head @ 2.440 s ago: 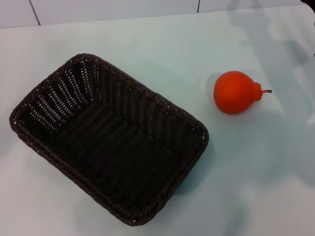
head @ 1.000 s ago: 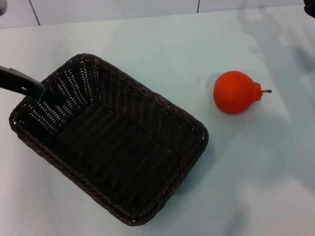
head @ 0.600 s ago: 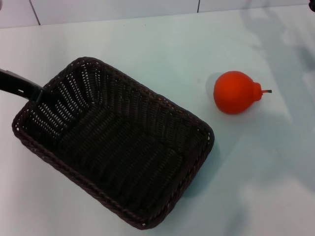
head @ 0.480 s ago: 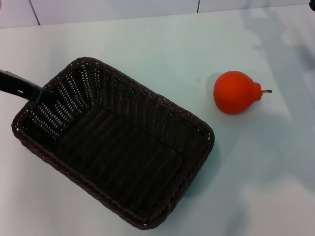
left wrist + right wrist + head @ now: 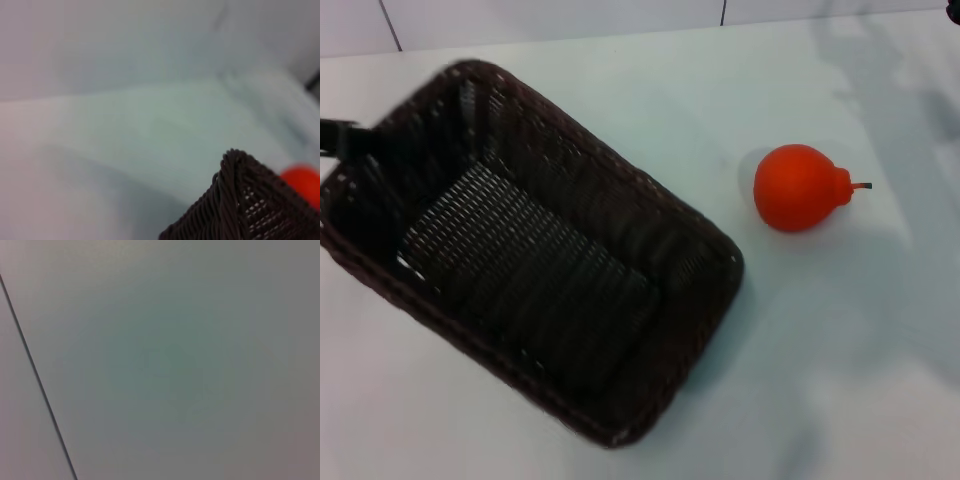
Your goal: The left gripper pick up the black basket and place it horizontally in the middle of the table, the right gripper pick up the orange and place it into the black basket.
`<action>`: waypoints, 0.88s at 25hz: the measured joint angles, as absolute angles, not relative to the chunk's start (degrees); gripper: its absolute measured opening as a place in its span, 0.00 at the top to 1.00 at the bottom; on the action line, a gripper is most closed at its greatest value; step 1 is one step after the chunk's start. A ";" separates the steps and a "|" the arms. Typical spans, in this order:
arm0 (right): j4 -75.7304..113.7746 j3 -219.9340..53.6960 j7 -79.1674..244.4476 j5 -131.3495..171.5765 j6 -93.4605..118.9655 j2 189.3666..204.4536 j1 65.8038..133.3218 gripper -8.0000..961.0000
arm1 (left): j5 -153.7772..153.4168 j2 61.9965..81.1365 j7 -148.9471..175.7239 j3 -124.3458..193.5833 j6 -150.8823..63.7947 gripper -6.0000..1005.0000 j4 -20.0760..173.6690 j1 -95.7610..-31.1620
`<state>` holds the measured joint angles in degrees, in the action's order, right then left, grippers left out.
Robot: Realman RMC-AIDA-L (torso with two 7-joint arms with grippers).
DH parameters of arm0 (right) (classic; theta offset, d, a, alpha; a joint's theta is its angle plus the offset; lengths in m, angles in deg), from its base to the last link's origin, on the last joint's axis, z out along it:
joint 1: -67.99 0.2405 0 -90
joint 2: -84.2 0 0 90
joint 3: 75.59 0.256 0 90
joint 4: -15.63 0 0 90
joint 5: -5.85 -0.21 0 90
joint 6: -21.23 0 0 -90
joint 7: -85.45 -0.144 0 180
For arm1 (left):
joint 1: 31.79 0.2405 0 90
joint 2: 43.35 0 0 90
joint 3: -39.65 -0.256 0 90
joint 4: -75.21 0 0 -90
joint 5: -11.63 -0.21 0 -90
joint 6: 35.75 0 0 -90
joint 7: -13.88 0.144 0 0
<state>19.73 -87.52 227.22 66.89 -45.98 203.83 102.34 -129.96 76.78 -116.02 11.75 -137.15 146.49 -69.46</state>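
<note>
While the left gripper [image 5: 338, 138] grips the black basket [image 5: 530, 260] rim at the table's [image 5: 840, 380] left edge, orange [image 5: 803, 188] sits apart, rightward.

- The black basket [image 5: 530, 250] is held diagonally, its left end off the table [image 5: 620, 90], left of centre.
- The left gripper [image 5: 342, 140] meets its far-left rim.
- The orange [image 5: 802, 188] sits apart, right.
</note>
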 joint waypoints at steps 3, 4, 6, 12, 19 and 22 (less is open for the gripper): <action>19.76 -87.10 227.25 66.83 -45.91 203.81 102.42 0.38 | -126.80 76.78 -117.59 15.58 -137.03 0.81 146.59 -67.47; 19.76 -86.94 227.28 66.83 -45.78 203.82 102.59 0.38 | -126.05 76.79 -117.92 16.27 -136.90 0.81 146.53 -66.94; 19.76 -86.82 227.30 66.83 -45.35 203.80 102.92 0.38 | -124.19 76.88 -119.21 18.20 -136.67 0.81 146.37 -65.44; 19.76 -86.81 227.31 66.83 -44.50 203.73 103.63 0.38 | -120.64 77.40 -124.52 23.24 -133.25 0.81 143.87 -61.68; 19.76 -86.84 227.31 66.84 -44.41 203.78 103.70 0.38 | -119.13 80.37 -125.01 23.60 -129.68 0.79 141.83 -58.16; 19.70 -86.84 227.23 66.84 -44.41 203.80 103.60 0.38 | -117.65 80.97 -124.78 23.26 -129.56 0.78 140.26 -57.06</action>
